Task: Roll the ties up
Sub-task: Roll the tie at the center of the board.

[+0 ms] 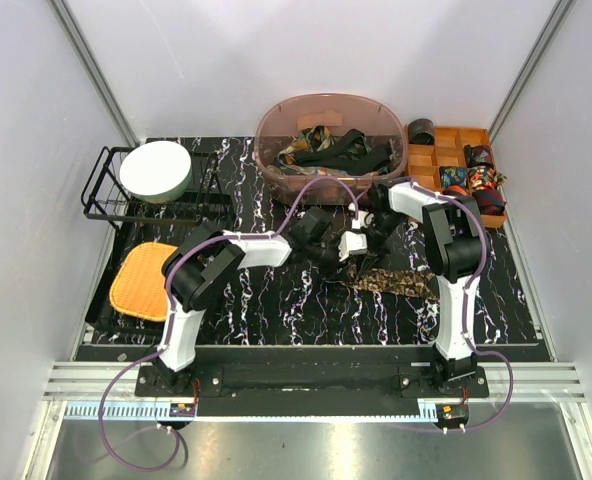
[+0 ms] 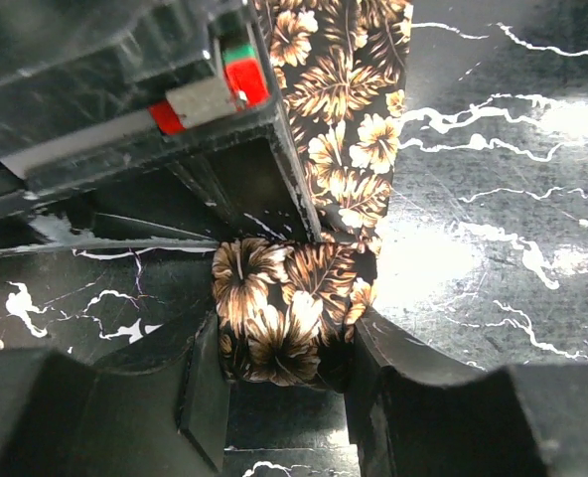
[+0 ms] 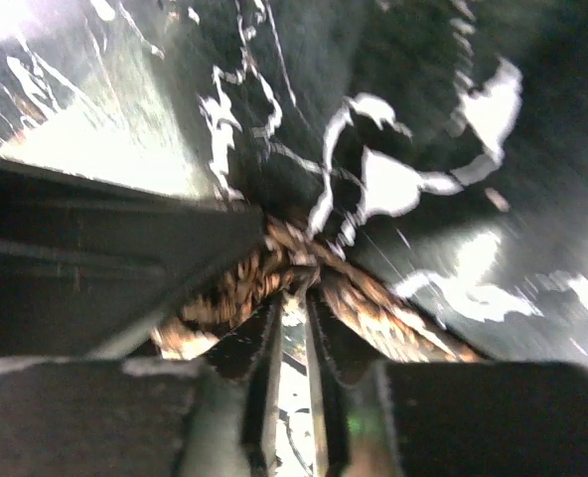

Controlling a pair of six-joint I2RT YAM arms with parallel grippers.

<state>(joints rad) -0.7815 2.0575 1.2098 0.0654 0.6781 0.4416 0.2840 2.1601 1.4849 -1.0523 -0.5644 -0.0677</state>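
A brown floral tie (image 1: 396,283) lies on the black marble table, and its near end is wound into a small roll (image 2: 284,308). My left gripper (image 2: 286,350) is shut on that roll, with a finger against each side. The unrolled strip (image 2: 349,119) runs away from it across the table. My right gripper (image 3: 294,298) stands just behind the roll. Its fingers (image 2: 284,189) are parted by a narrow slit with only table showing through, and the tips rest at the blurred fabric (image 3: 393,318). In the top view both grippers (image 1: 344,260) meet at the tie's left end.
A pink tub (image 1: 276,150) of loose ties stands at the back. To its right is a wooden divided tray (image 1: 446,155) with rolled ties. At the left are a black wire rack (image 1: 101,195) with a white round lid (image 1: 156,172) and an orange mat (image 1: 144,280).
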